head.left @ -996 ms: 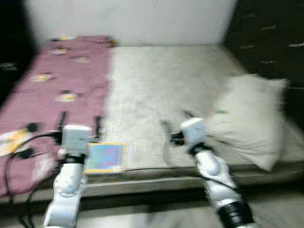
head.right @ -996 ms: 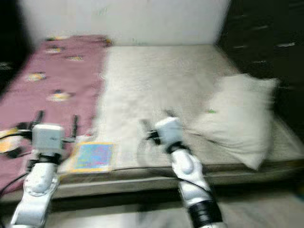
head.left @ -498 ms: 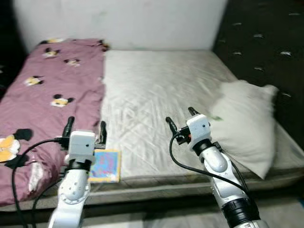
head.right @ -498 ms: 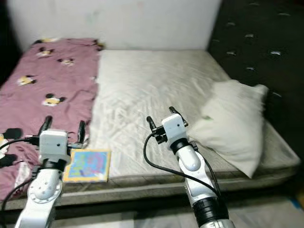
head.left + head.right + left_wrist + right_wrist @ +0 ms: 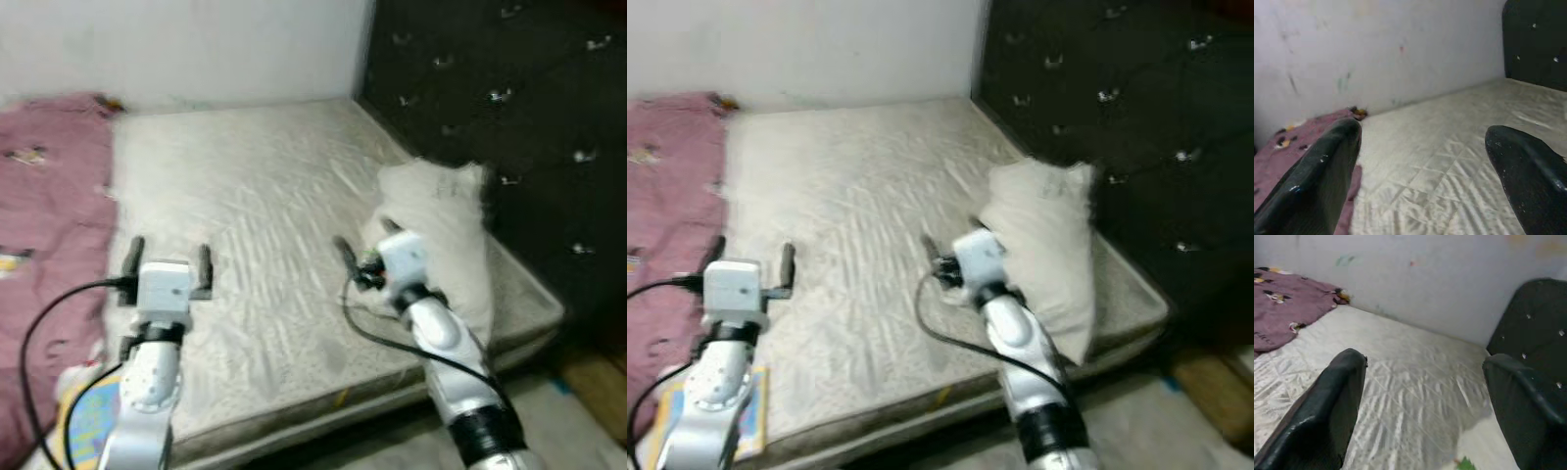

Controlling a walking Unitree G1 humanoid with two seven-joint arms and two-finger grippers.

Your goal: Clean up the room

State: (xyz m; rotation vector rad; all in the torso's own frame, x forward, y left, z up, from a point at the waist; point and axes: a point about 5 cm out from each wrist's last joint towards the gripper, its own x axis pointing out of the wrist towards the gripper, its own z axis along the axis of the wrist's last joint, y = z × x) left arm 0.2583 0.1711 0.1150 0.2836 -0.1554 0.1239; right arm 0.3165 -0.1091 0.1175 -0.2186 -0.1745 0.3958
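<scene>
Bedroom floor runs along the near edge, and right at the bottom left corner sits a colourful book [image 5: 743, 419], yellow-bordered, lying at the foot edge of the mattress beside the left arm. Part of it hides behind that arm. A black cable loops out from the left arm over the pink side.

Up from there, the left gripper [image 5: 165, 262] hangs over the near part of the white mattress [image 5: 255, 206], its two black fingers spread wide with nothing between them. The left wrist view backs that up: both fingers [image 5: 1312, 181] stand well apart with bare quilted sheet between.

Across to the right, the right gripper [image 5: 364, 245] hovers over the mattress just beside a white pillow [image 5: 446, 235]. It too is released, fingers parted and empty, and the right wrist view shows the gap between its fingers [image 5: 1327, 411] with sheet and a corner of the pillow in it. Whether a finger touches the pillow is hard to say through the blur.

That pillow lies along the mattress's right edge, close to the dark tufted headboard [image 5: 1097, 108], which stands along the right side.

Over on the left, a pink blanket [image 5: 44, 196] with small cartoon prints covers that strip of the bed, its edge meeting the bare white sheet.

Farthest back, a plain pale wall [image 5: 186, 49] closes off the bed.
</scene>
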